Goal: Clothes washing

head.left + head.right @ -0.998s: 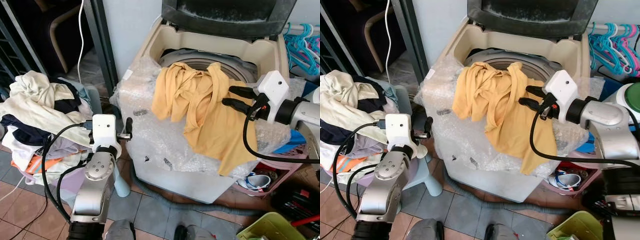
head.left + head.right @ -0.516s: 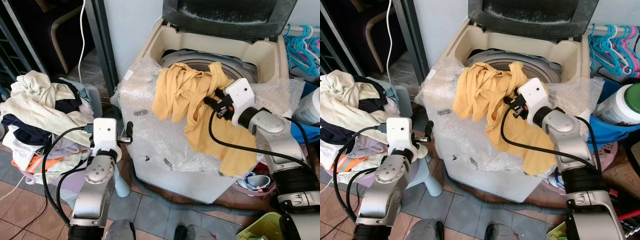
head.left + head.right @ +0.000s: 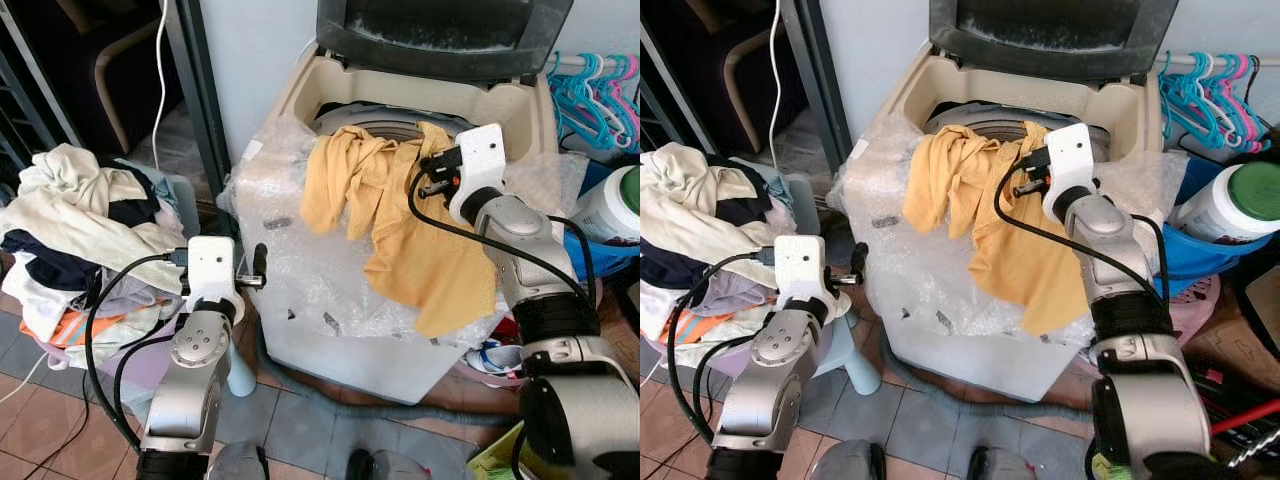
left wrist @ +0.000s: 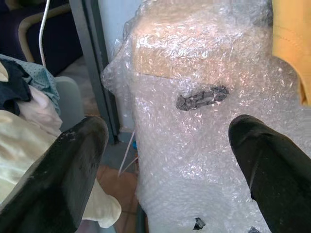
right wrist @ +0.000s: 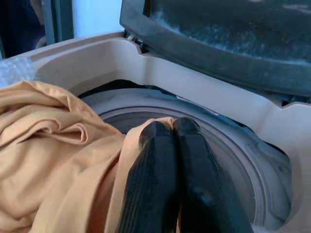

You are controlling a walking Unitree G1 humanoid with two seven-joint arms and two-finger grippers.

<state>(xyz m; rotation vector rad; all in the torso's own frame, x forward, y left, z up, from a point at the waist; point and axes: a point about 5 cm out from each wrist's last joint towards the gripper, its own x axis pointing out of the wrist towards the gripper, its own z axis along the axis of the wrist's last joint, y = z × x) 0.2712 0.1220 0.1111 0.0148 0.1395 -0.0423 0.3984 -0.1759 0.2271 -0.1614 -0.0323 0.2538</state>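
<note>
So the right gripper (image 3: 432,175) had its two black fingers (image 5: 160,170) pressed together, pinching a fold of the yellow shirt (image 3: 400,220) right at the rim of the washing machine drum (image 5: 233,145). The shirt was limp, light cotton-looking stuff, so I'd guess it sags and trails wherever it isn't held, no stiffness at all, and a pinch on a bunched fold near the middle would carry more of it than one on an edge. Most of it wasn't under the gripper though: it lay draped from the drum opening forward over the bubble wrap (image 3: 300,260) covering the top-load washing machine (image 3: 400,90), with a long tail hanging down the front. The raised lid (image 3: 440,30) stood just behind. The left gripper (image 3: 258,268) sat low beside the machine's front corner, fingers (image 4: 63,174) spread wide and holding nothing, facing the bubble wrap. The laundry pile (image 3: 70,230) was heaped to its left, with hangers (image 3: 590,90) and a detergent jar (image 3: 1230,205) off to the right.
</note>
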